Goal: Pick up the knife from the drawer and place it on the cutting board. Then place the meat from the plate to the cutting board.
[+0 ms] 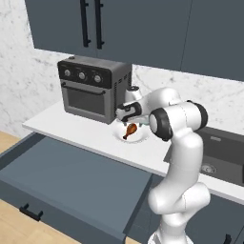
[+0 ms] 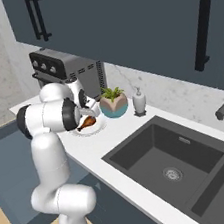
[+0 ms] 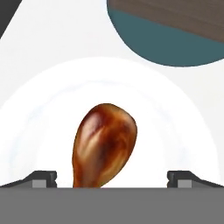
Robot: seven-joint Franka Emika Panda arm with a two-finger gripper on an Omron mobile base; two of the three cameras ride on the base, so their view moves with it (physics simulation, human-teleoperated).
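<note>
1. So, biggest thing first: the drawer point(image 1: 66, 183) is hanging wide open under the counter point(image 1: 90, 136), and I can't spot a knife anywhere in it.
2. Toaster oven point(image 1: 93, 89) sits at the back, teal pot point(image 2: 114, 105) just beside the plate point(image 2: 97, 126).
3. Arm's folded tight, elbow up, wrist bent down over the plate, gripper point(image 3: 112, 177) hovering right above the meat point(image 3: 104, 142).
4. Fingers point(image 3: 41, 177) are spread wide apart, one on each side of the drumstick's narrow end, holding nothing.
5. What could go wrong, I reckon: it's rounded and glossy, so pinching near the bone end might squirt it off the plate, or a sloppy descent nudges the pot. No board in sight either.
</note>
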